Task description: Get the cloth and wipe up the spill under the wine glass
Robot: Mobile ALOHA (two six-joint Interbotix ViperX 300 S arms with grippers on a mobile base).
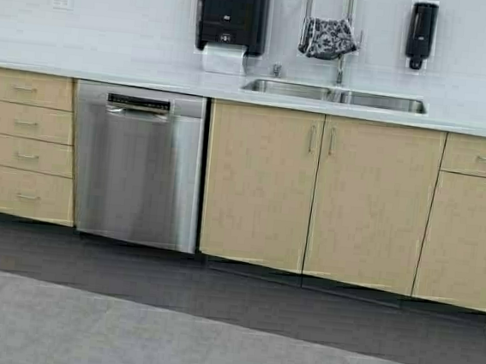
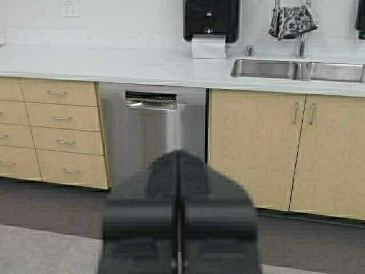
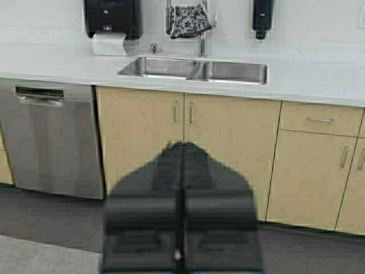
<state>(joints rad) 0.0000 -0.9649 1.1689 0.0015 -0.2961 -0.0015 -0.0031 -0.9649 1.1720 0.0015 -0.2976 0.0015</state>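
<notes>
High view: cloth [image 1: 328, 38] hangs draped over the faucet [image 1: 340, 67] above the sink [image 1: 333, 94]; both arms sit at the frame edges. Left wrist view: left gripper [image 2: 179, 214] fingers pressed together, empty. Right wrist view: right gripper [image 3: 182, 208] fingers likewise closed, empty.

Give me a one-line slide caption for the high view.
Black-and-white floral cloth draped over the tall steel faucet above the double sink, with both tools parked low at the frame edges.
</notes>
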